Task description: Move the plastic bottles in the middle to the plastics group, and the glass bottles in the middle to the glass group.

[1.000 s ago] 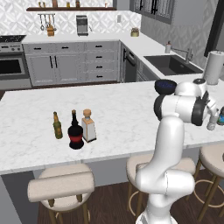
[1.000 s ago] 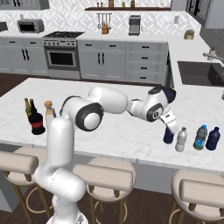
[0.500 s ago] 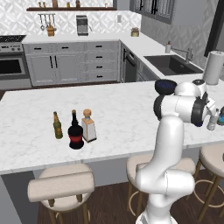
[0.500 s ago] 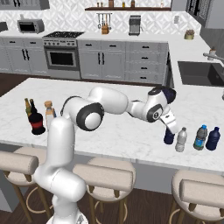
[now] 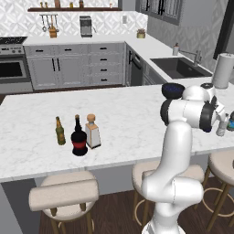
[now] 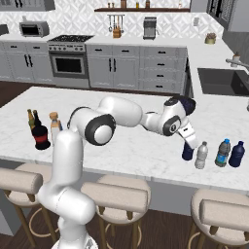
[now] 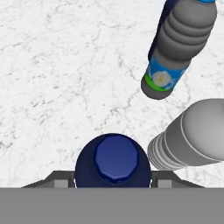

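My gripper (image 6: 189, 142) reaches down over the dark blue plastic bottle (image 6: 187, 152), which stands on the counter near its front right edge. In the hand view the bottle's blue cap (image 7: 113, 159) sits between my fingers (image 7: 61, 178), which lie against its sides. The clear plastic bottle with a white cap (image 6: 201, 155) stands right beside it, also seen large as the clear bottle (image 7: 192, 139). Just beyond are the plastics group's blue-banded bottle (image 6: 222, 152) (image 7: 177, 52) and a dark blue one (image 6: 237, 154). Far left, the square glass bottle (image 5: 93, 131) stands next to the glass group: a black bottle (image 5: 79, 139) and an olive bottle (image 5: 60, 131).
White marble counter (image 6: 121, 146) with stools (image 6: 114, 197) along its front edge. A sink (image 5: 180, 66) and a paper towel roll (image 5: 224, 71) lie behind the right end. My arm (image 6: 121, 114) stretches across the counter's middle.
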